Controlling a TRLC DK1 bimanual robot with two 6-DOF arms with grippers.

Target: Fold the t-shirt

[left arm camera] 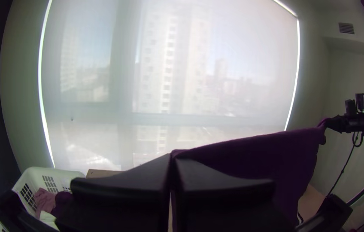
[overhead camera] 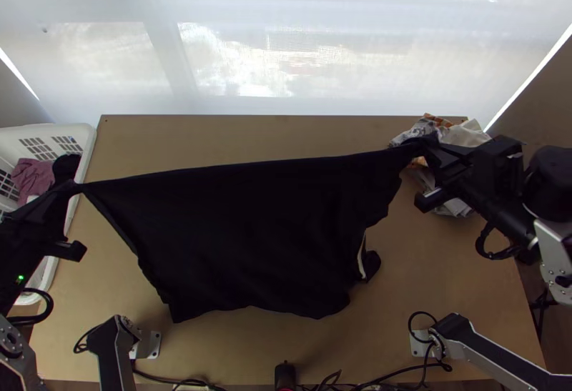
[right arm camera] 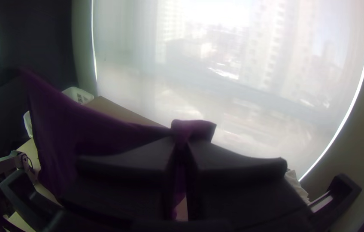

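- Window blind (overhead camera: 229, 69) stands beyond the table; both wrist views show tall buildings through it.
- Light wooden table (overhead camera: 286, 130) spreads beneath the cloth.
- Dark t-shirt (overhead camera: 257, 234) stretches over the table between the grippers, its upper edge pulled nearly straight, its body draping towards the arms' bases.
- White basket (overhead camera: 90, 137) sits at the table's left side, holding a pink garment (overhead camera: 32, 175) and other cloth.
- Bunched cloth heap (overhead camera: 466, 134) lies near the far right corner.
- Left gripper (overhead camera: 77, 189) has its fingers pinched on one t-shirt corner.
- Right gripper (overhead camera: 422, 145) pinches the opposite corner; the right wrist view shows fabric poking past the fingertips.
- Wall vent (left arm camera: 346, 28) appears in the left wrist view.
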